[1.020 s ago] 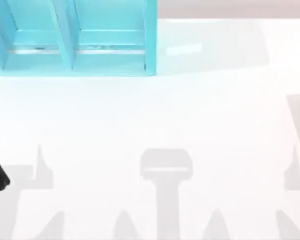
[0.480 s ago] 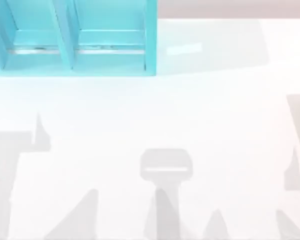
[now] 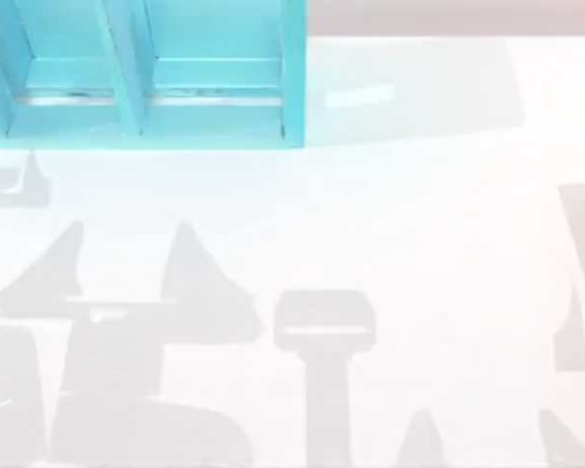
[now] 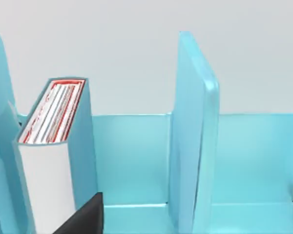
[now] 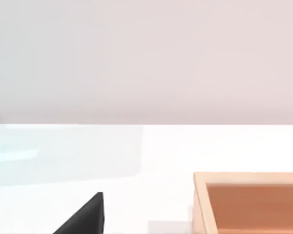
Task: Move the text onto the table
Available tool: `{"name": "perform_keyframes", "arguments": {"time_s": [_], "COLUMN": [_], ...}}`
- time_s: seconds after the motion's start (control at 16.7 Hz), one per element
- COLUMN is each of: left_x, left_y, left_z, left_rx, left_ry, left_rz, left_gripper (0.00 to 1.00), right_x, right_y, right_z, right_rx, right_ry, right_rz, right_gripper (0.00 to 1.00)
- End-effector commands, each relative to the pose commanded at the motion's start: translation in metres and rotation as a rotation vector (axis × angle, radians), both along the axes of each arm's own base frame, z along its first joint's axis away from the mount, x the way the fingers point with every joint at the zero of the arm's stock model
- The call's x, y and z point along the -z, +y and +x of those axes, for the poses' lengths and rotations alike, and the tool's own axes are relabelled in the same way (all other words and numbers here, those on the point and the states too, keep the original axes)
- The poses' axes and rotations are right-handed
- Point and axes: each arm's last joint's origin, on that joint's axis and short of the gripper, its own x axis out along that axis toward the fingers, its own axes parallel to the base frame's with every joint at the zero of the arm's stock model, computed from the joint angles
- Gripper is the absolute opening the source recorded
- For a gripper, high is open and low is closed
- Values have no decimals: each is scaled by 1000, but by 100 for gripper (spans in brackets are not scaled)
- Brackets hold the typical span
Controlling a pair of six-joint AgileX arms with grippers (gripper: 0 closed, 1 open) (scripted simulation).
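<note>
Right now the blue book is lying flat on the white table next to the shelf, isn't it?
Not quite. The blue book is not on the white table; it stands upright inside a compartment of the shelf, beside a divider, as the left wrist view shows. It has not yet been moved out.

A broad white glossy table (image 3: 419, 224) is seen across the top view, crossed by grey shadows in the lower half of the frame. At the upper left of the frame a teal shelf (image 3: 292, 78) with upright dividers is set on it. In the left wrist view a teal-covered book (image 4: 53, 146) is stood upright in one shelf compartment. In the right wrist view an orange-brown open box (image 5: 200, 204) is set on the white surface at the lower right of the frame.
</note>
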Motion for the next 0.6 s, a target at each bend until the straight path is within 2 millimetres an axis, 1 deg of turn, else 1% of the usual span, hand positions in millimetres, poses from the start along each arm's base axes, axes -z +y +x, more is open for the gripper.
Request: {"name": "perform_keyframes", "arguments": {"time_s": [0.18, 0.3, 0.48, 0.6], "left_x": [42, 72, 108, 122], "left_y": [38, 61, 86, 96], "left_z": [38, 54, 67, 70], "left_rx": [5, 7, 7, 7], "left_ry": [32, 42, 40, 33], "left_rz": [-9, -11, -5, 1], "left_gripper": [100, 100, 100, 100], "right_x": [0, 0, 0, 0], "right_y": [0, 0, 0, 0], "right_z": [0, 0, 0, 0], "right_rx": [0, 0, 0, 0], "right_ry": [0, 0, 0, 0], "right_rz": [0, 0, 0, 0], "right_gripper": [100, 100, 100, 100]}}
